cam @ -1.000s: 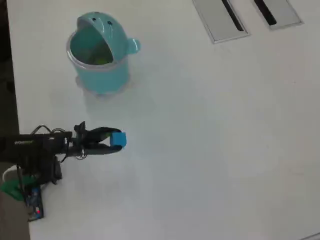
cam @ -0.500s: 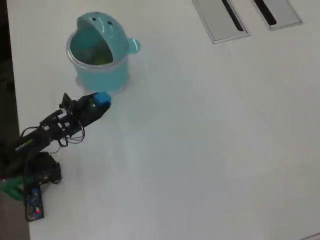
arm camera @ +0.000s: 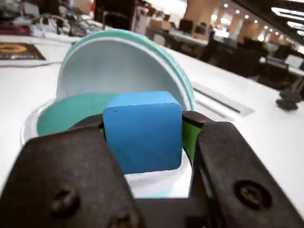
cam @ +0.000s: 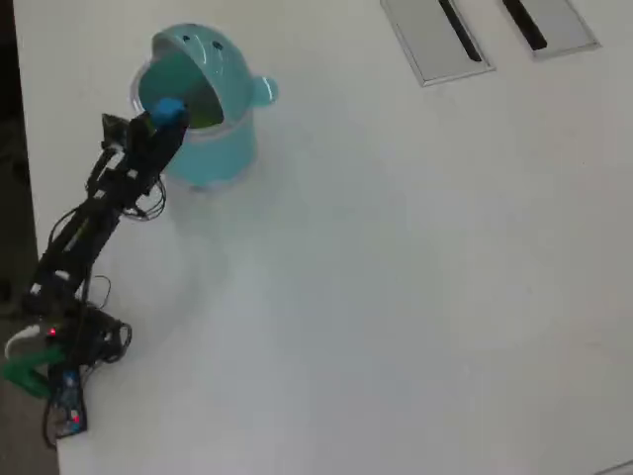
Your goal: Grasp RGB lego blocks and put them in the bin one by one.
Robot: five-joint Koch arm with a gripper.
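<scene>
The pincer (arm camera: 142, 142) is pinching the light blue cube (arm camera: 142, 130) between its two black jaws, one flat face of the cube turned toward the wrist camera. In the overhead view the pincer (cam: 166, 114) and the light blue cube (cam: 168, 107) sit over the open mouth of the teal bin (cam: 213, 158), above its rim at about nine o'clock. The arm (cam: 94, 213) stretches away toward seven o'clock to its base at the counter's edge. The bin's hood, with two dark dots, rises at twelve o'clock, its knob at three. Something yellow-green (cam: 203, 121) lies inside. Two grey plates (cam: 430, 40) lie side by side across the white counter (cam: 396, 277), toward two o'clock.
</scene>
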